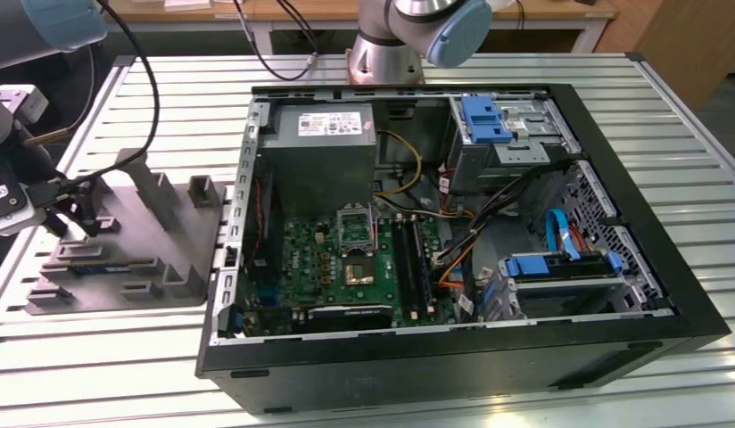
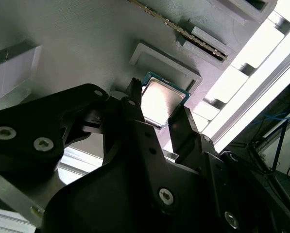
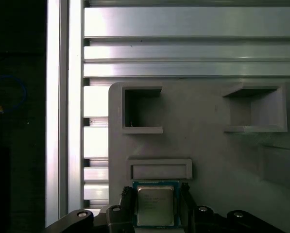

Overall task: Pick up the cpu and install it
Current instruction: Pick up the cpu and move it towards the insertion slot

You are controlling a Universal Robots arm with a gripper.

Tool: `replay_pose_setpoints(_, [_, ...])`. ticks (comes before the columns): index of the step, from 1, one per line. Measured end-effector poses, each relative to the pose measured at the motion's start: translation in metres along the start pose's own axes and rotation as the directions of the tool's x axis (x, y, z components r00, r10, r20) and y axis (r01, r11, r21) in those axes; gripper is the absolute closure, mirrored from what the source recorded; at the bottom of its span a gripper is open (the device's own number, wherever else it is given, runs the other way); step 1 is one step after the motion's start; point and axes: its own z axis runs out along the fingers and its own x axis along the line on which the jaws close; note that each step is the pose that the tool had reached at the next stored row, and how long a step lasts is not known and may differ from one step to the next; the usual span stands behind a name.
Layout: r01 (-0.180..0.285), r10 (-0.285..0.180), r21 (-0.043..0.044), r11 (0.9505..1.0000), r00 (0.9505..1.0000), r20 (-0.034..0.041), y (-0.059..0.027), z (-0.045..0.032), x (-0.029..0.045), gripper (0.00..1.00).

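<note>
The cpu [image 3: 155, 205], a small square chip with a pale silver top and a green rim, lies in a shallow recess near one edge of the grey moulded tray [image 3: 208, 145]; the gripper [image 3: 155, 191] straddles it, and I cannot tell whether the claw pinches it; the tray rests on a slatted aluminium table [image 1: 106, 357], at the exterior view's left beside an open computer case [image 1: 463, 361].

Grey tray [image 1: 136, 207] — beside open computer case [image 1: 463, 367].
</note>
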Motion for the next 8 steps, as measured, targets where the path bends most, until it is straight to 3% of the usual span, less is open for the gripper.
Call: replay_pose_setpoints(8, [0.000,0.000,0.0001,1.0000,1.0000,-0.0001,0.0001,-0.0016,0.0000,0.53])
